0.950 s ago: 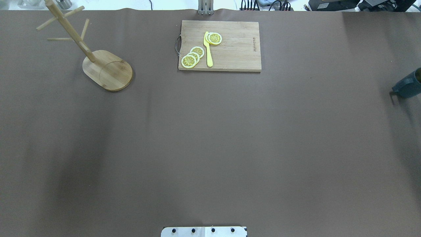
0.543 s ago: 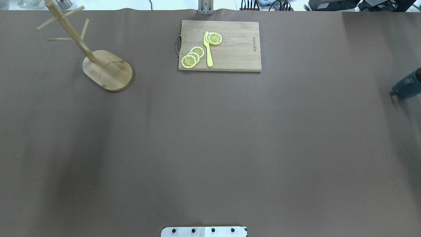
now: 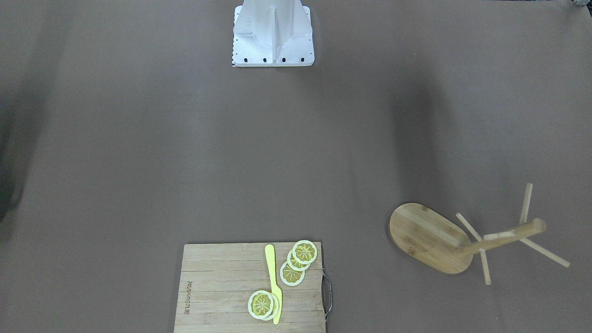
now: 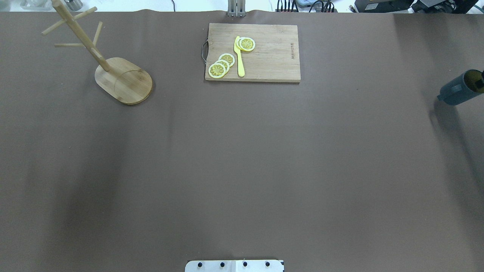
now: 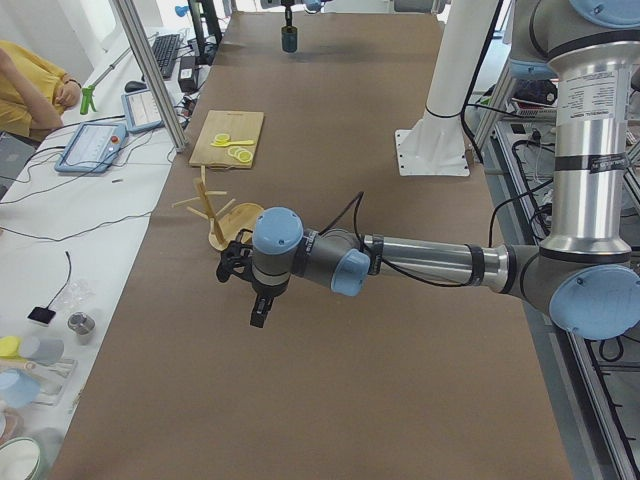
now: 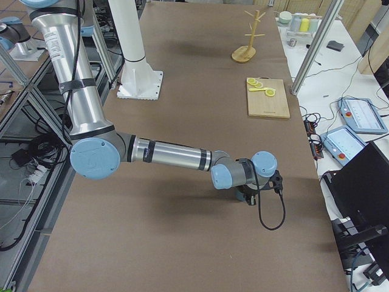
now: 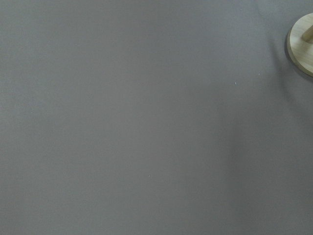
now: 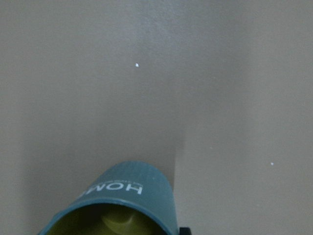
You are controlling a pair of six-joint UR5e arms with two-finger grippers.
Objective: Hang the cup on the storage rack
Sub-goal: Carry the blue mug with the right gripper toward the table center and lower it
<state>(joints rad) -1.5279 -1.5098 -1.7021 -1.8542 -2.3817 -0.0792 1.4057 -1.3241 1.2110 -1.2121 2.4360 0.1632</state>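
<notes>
The dark teal cup (image 4: pixel 458 91) hangs above the table at the overhead view's right edge, tilted, with its yellow-olive inside facing right. It fills the bottom of the right wrist view (image 8: pixel 122 200), with pale lettering on its side. My right gripper (image 6: pixel 250 196) carries it; its fingers are mostly hidden. The bamboo storage rack (image 4: pixel 123 81) stands at the far left, with bare pegs; it also shows in the front-facing view (image 3: pixel 428 236). My left gripper (image 5: pixel 256 305) hovers over the table near the rack; I cannot tell whether it is open or shut.
A rectangular cutting board (image 4: pixel 252 53) with lemon slices and a yellow knife (image 4: pixel 239 56) lies at the far middle. The robot's white base (image 3: pixel 273 34) stands at the near edge. A person in yellow (image 5: pixel 30 80) sits beside the table.
The cup has moved left and slightly farther into the overhead view and has tilted more onto its side. The rack and board have not moved.
</notes>
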